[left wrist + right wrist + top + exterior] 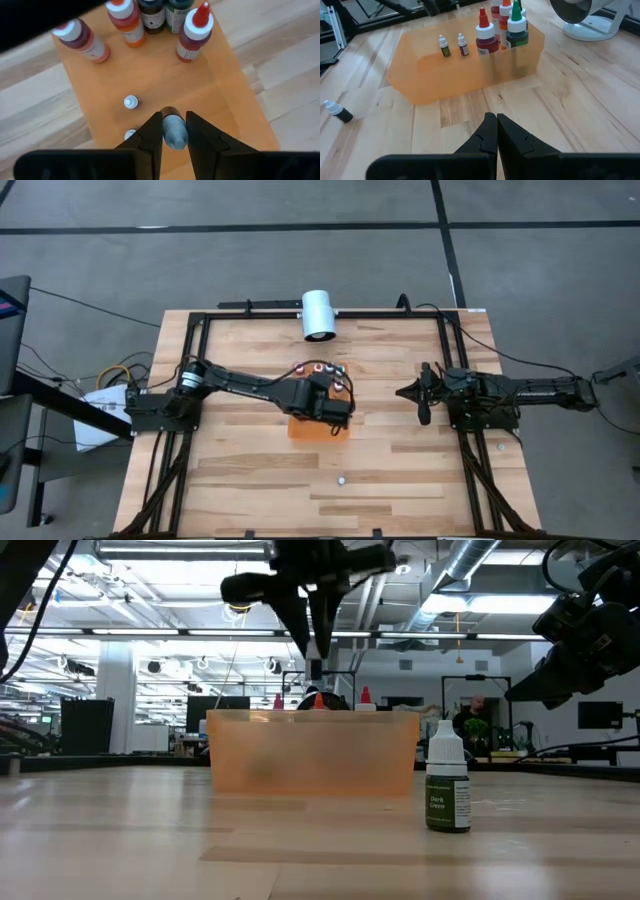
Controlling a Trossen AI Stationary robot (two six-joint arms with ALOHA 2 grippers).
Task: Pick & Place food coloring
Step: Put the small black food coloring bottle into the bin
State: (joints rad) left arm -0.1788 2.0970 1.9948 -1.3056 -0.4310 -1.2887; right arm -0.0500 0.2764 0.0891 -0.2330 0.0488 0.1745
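An orange translucent tray (300, 430) (312, 752) (465, 65) sits mid-table. Two tiny food coloring bottles (130, 102) (444, 46) stand on its floor, with larger dropper bottles (194, 32) (485, 35) at its far end. My left gripper (174, 131) (330, 408) hangs above the tray, shut on another tiny bottle. One dark green tiny bottle (447, 790) (341, 478) (335, 111) stands on the bare table nearer the near edge. My right gripper (496, 125) (422, 395) waits shut to the right of the tray, touching nothing. My left gripper pinches a tiny food coloring bottle by its pale cap (175, 135), between its two fingers. The fingers come from above, pointing down. The bottle stands upright in the hold, lifted clear above the tray's floor.
A big white cylinder (319, 313) (585, 15) stands at the table's far edge behind the tray. Black frame rails (190, 380) run along the table's left and right sides. Bare wood lies between the tray and the near edge.
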